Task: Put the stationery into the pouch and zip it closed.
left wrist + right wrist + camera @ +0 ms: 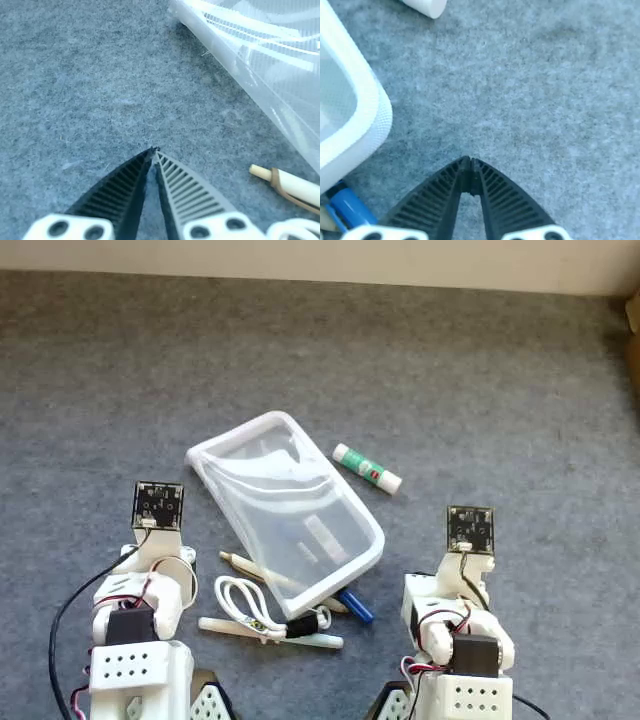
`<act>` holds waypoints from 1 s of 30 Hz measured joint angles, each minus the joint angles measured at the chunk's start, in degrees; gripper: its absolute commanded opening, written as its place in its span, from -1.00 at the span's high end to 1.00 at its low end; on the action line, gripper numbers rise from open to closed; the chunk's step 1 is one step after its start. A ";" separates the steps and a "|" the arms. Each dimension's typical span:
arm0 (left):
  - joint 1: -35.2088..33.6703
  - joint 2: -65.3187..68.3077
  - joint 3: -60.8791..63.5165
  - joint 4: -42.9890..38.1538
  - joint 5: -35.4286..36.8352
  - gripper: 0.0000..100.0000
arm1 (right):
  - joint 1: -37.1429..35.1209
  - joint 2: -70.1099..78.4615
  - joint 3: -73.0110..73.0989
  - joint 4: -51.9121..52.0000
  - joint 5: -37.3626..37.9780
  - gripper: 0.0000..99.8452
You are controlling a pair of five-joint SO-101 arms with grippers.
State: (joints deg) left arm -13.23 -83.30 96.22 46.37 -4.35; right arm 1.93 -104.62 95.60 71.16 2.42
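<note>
A: Lying which way, the pouch [285, 510]?
B: Slantwise on the grey bench [480, 370], with its long axis running from far left to near right. The glue stick [367, 468] lies just beside its far-right edge, roughly parallel. A cream pen [262, 570] and a blue pen [355, 605] poke out from under its near edge.
A: And the arms?
B: The left end effector [154, 150] sits off the pouch's left side and the right end effector [470, 162] near its near end, both with tips pressed together, gripping nothing.

Translucent white pouch [290, 510], grey carpet [480, 380]
</note>
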 measured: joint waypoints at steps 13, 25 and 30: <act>0.00 0.00 0.00 0.00 0.00 0.99 | 0.00 0.00 0.00 0.00 0.00 0.99; 0.00 0.00 0.00 0.00 0.00 0.99 | 0.00 0.00 0.00 0.00 0.00 0.99; 1.93 0.00 0.00 0.26 0.00 0.99 | 0.00 0.00 0.00 0.00 0.00 0.99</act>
State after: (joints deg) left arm -11.30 -83.30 96.22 46.64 -4.35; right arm 1.93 -104.62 95.60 71.16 2.42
